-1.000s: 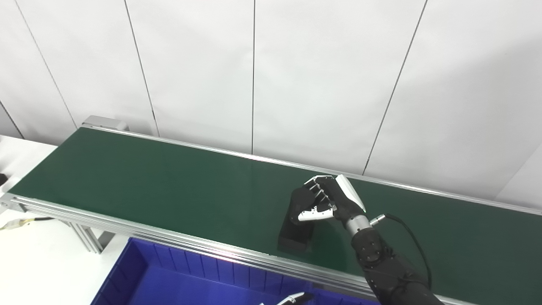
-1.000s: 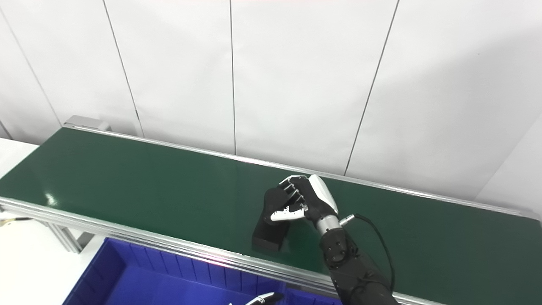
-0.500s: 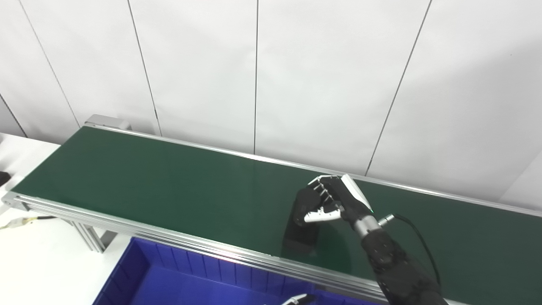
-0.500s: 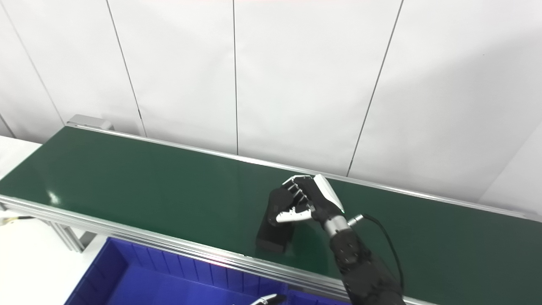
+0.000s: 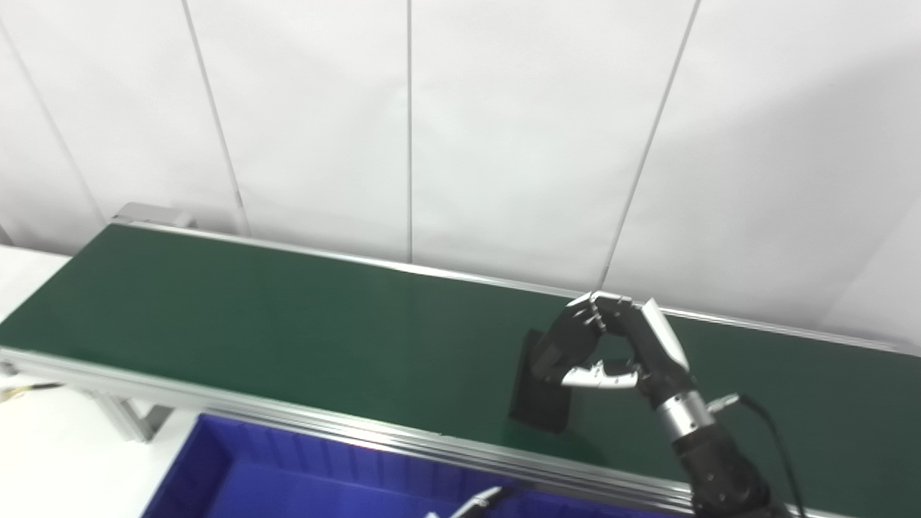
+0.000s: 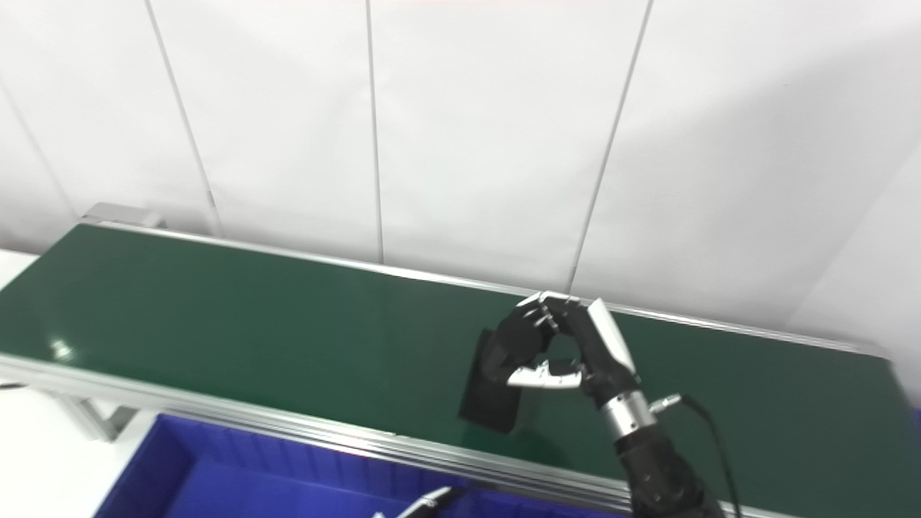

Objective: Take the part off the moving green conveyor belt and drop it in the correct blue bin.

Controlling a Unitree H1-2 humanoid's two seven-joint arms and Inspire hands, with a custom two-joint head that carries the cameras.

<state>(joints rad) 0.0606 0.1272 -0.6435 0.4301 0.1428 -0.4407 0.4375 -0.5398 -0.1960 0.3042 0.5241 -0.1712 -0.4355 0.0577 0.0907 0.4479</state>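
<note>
Green conveyor belt (image 5: 288,316) crossing the scene on its aluminium frame, with two blue bins (image 5: 302,482) just below the belt's near rail. Black part (image 5: 540,396), a flat slab, at the belt's near half; whether it rests on the belt or is tilted clear of it cannot be told. Right hand (image 5: 611,352) above the belt, fingers curled round the part's far end and thumb set against it: grasp made, lift apparently beginning. Left hand (image 5: 475,501) below the belt's near rail, only a fingertip visible; its state cannot be told. Remaining: carry and release into the correct bin.
</note>
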